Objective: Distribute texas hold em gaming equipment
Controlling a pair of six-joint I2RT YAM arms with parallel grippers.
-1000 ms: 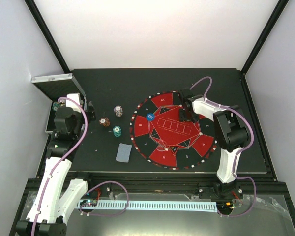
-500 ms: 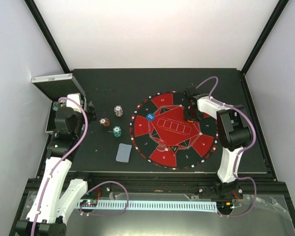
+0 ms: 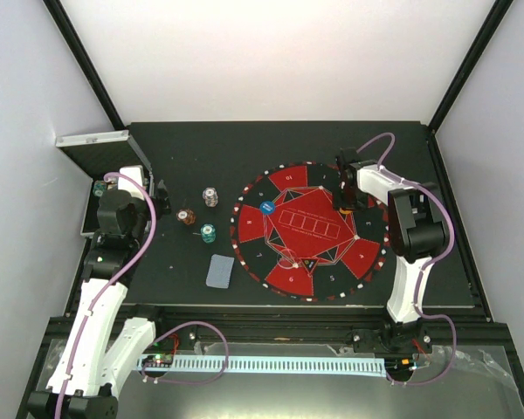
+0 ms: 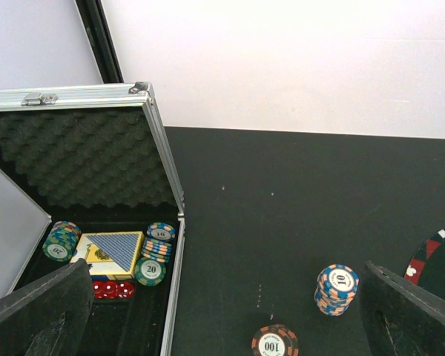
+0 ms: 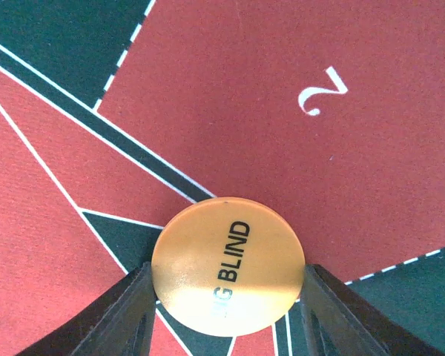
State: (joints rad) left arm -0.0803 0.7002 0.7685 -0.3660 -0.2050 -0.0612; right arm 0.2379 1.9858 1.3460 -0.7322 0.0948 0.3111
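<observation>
In the right wrist view my right gripper (image 5: 228,273) is shut on an orange "BIG BLIND" button disc (image 5: 228,259), one finger on each edge, just above the red sector marked 2 of the round mat (image 5: 282,111). From above, that gripper (image 3: 345,199) hangs over the mat's upper right part (image 3: 310,229). A blue button disc (image 3: 266,208) lies on the mat's left side. Three chip stacks (image 3: 210,195) (image 3: 187,216) (image 3: 209,233) and grey-blue cards (image 3: 219,271) sit left of the mat. My left gripper (image 4: 228,278) stands open and empty near the chip stacks (image 4: 335,289) (image 4: 274,343).
The open silver case (image 4: 159,141) with black foam stands at the far left. Inside it are more chips (image 4: 150,256), a card deck (image 4: 115,251) and red dice (image 4: 113,289). The table's black frame runs along its edges.
My right gripper has carried the orange disc to the right, from the mat's upper middle toward its right sector. The left arm has not moved.
</observation>
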